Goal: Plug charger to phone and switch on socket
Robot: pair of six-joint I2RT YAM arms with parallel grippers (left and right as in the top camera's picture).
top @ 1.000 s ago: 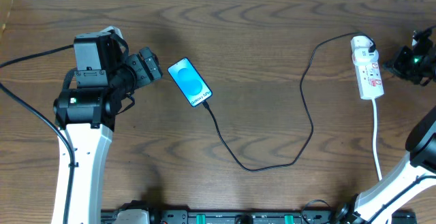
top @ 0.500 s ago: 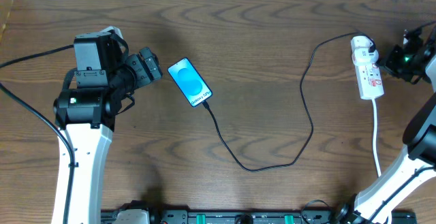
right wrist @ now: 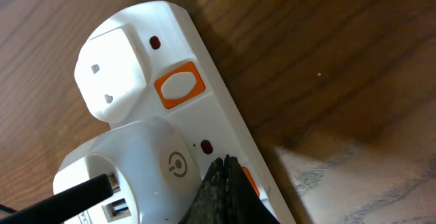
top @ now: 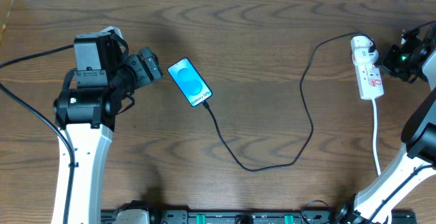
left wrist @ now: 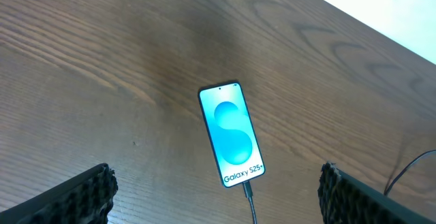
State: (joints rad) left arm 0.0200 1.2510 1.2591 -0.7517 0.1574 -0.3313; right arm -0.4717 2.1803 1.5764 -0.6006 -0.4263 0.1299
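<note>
The phone (top: 190, 82) lies on the table with its blue screen lit and shows in the left wrist view (left wrist: 231, 134). The black charger cable (top: 272, 152) is plugged into the phone's short edge (left wrist: 248, 191) and runs to a white adapter in the socket (top: 366, 71). My left gripper (left wrist: 216, 200) is open, just left of the phone, holding nothing. My right gripper (right wrist: 228, 183) is shut, its tips near an orange switch (right wrist: 249, 182) of the socket (right wrist: 204, 94), beside the adapter (right wrist: 136, 173).
A second orange switch (right wrist: 179, 84) sits further along the strip. The socket's white cord (top: 377, 135) runs toward the front edge. The cable loops across the table's middle.
My right gripper has moved left, closer to the socket. The left arm, phone and cable have not moved.
</note>
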